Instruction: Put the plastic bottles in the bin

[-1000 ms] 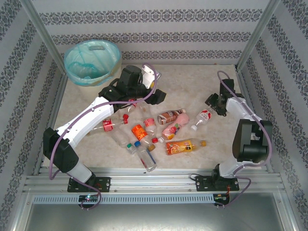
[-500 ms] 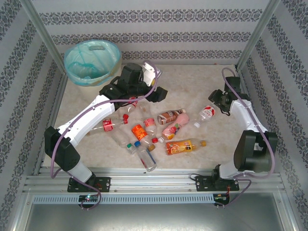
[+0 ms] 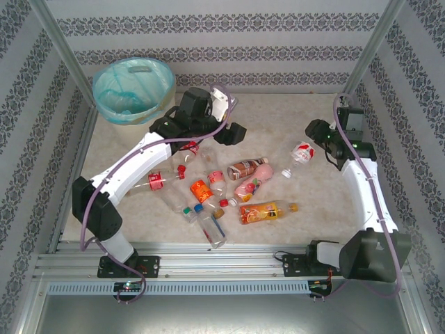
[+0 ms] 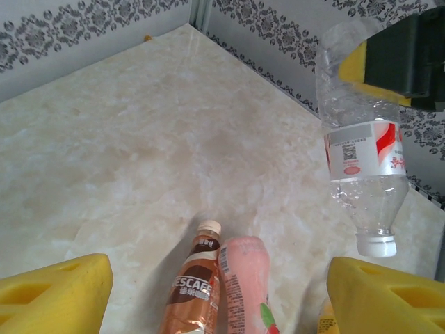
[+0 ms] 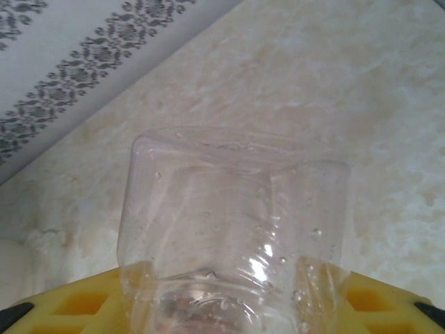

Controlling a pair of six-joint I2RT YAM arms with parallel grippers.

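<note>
Over at the right side of the worktop, the right hand is clamped on the base end of a clear bottle, with its yellow pads pressed to either side. That bottle carries a red-and-white label and a white cap. It hangs clear of the surface and tilts cap-down toward the middle.

Toward the back middle, the left hand hovers with its jaws spread wide and nothing gripped between them. Below it, a brown Nescafe bottle and a pink bottle lie side by side.

Nearer the arms' bases, more plastic bottles lie scattered on their sides, with an orange-labelled one at the near right of the group.

At the far left corner stands the bin, lined with a blue-green bag, well apart from the held bottle.
</note>
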